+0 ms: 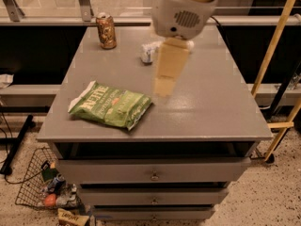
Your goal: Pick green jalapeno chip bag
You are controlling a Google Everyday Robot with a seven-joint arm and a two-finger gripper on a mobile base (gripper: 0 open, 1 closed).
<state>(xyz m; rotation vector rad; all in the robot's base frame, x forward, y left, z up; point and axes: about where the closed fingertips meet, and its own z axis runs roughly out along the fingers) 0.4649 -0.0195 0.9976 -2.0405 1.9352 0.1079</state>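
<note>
The green jalapeno chip bag [111,105] lies flat near the front left of the grey table [211,102], with white lettering on top. My gripper [163,89] hangs from the white arm at the top centre. It points down over the middle of the table, just right of the bag and above it, not touching it. It holds nothing that I can see.
A brown can [106,30] stands at the back left. A clear bottle [149,52] lies at the back centre, mostly hidden behind my arm. Drawers sit under the tabletop. A wire basket [37,188] is on the floor at left. A yellow wooden pole [275,41] leans at right.
</note>
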